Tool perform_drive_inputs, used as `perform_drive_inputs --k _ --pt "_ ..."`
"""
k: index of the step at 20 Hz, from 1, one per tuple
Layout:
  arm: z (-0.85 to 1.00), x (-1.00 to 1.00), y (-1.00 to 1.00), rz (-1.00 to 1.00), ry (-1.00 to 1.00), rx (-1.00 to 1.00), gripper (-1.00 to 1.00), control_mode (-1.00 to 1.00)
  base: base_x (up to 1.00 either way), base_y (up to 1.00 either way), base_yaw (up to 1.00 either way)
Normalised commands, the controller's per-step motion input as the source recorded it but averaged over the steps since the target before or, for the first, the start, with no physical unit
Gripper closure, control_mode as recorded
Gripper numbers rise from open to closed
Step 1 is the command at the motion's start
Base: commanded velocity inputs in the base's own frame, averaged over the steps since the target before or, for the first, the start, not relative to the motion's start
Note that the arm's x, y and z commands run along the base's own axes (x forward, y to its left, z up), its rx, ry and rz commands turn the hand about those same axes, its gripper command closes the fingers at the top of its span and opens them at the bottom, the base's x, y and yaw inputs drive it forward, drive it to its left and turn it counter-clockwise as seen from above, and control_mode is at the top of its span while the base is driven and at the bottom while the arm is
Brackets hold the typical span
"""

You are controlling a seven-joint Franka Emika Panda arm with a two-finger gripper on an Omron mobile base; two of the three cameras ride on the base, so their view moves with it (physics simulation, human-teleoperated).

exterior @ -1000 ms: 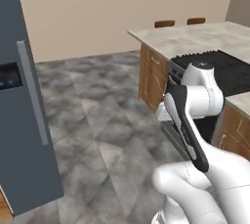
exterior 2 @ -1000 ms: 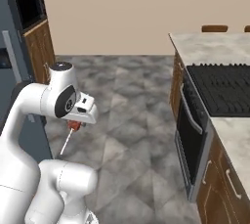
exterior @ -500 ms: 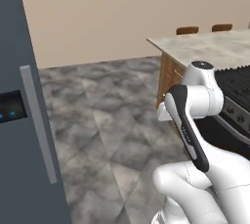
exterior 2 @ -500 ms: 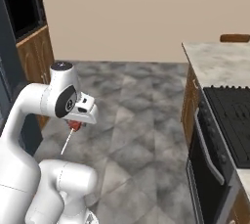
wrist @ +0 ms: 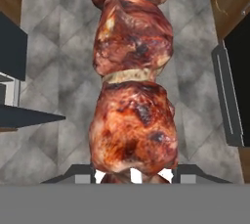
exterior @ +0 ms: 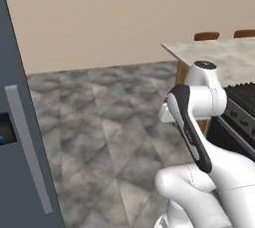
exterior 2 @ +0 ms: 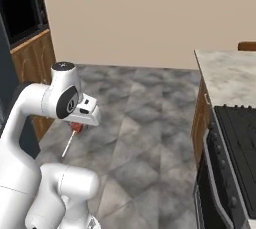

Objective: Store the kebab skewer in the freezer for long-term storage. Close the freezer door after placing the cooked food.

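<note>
Above grey tiled floor [exterior 2: 150, 138], kebab skewer [wrist: 132, 86] between closed fingers [wrist: 78, 173].

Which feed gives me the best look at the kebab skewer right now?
The hand view: the kebab skewer runs up its middle, its meat chunks large and sharp. The right base view shows its bare stick hanging below the gripper. In the left base view the arm covers it.

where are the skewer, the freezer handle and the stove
skewer [wrist: 132, 120], hand view, lower meat chunk
freezer handle [exterior: 27, 147], left base view, middle of the grey bar
stove [exterior 2: 240, 138], right base view, dark cooktop
</note>
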Motion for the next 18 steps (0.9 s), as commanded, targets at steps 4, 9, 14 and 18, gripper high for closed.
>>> perform_drive_inputs --k 4,9,14,18 --pt "0.00 0.00 0.00 0.00 0.00 0.00 1.00 1.00 0.46 -0.47 0.11" --pt "0.00 0.00 0.00 0.00 0.00 0.00 1.00 1.00 0.57 -0.33 0.11" --pt "0.00 0.00 0.00 0.00 0.00 0.00 1.00 1.00 0.69 -0.23 0.09" --pt "0.00 0.00 0.00 0.00 0.00 0.00 1.00 1.00 0.83 -0.17 0.08"
